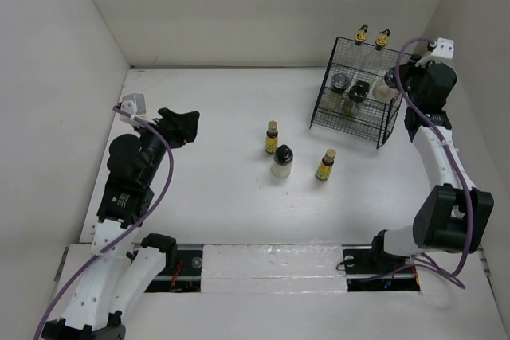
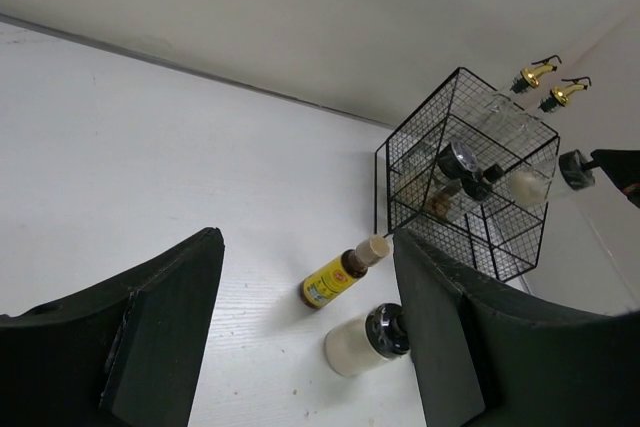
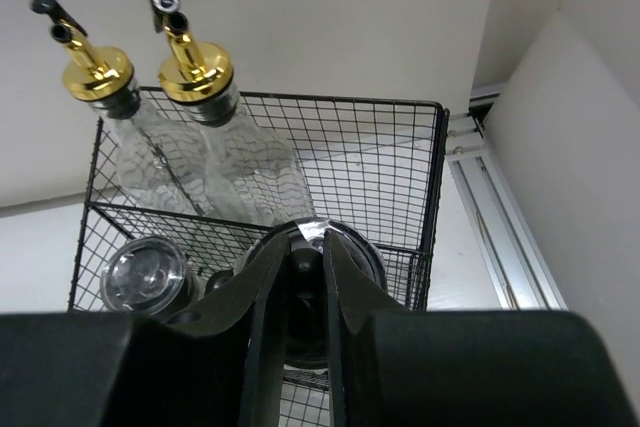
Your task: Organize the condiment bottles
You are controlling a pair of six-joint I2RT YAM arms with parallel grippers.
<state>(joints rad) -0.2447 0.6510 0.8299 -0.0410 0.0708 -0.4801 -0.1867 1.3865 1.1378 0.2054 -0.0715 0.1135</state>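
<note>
Two tall clear glass bottles with gold pourers stand at the back of the black wire rack. Two jars, one of them black-capped, sit in its front row. My right gripper is shut on the knob of a third, black-capped jar at the rack's right end. On the table stand a yellow tan-capped bottle, a white black-capped jar and another yellow bottle. My left gripper hangs open and empty, well to the left of them.
White walls close in the table on the left, back and right. The rack stands near the right wall, with an aluminium rail to its right. My right arm runs along the right side.
</note>
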